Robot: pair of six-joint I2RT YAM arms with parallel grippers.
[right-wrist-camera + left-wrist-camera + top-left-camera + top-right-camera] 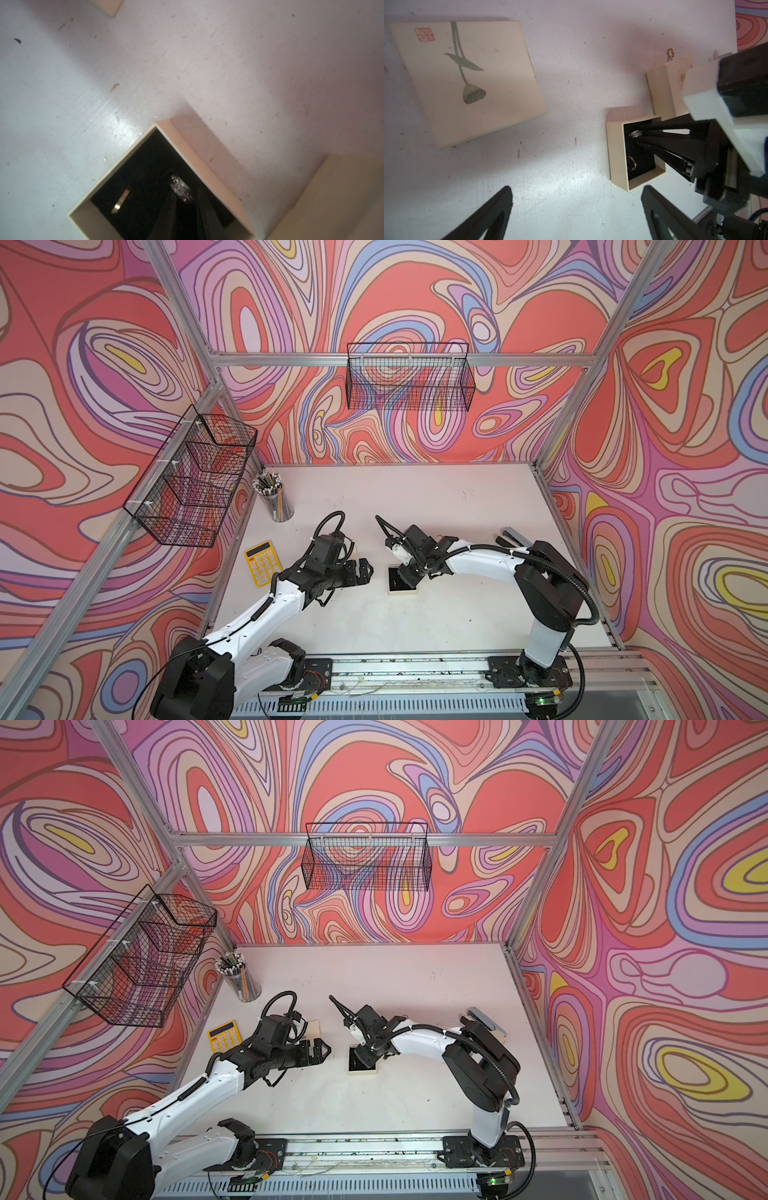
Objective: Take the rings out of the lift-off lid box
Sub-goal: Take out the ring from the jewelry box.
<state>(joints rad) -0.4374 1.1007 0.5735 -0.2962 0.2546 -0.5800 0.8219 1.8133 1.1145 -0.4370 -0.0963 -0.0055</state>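
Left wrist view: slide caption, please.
Right gripper reaches for the studded ring inside the open box; plain ring sits alongside.

The right gripper [366, 1057] dips into the open box [362, 1073]. The left gripper [325, 1050] hangs just beside it, jaws apart, near a calculator [224, 1038].

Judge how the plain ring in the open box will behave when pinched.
The plain ring is a thin, shiny band, so it may slip from a pinch. It seems to stand on edge in the box's dark lining, so a nudge could tip or roll it. Tiny metal: probably stiff and light.
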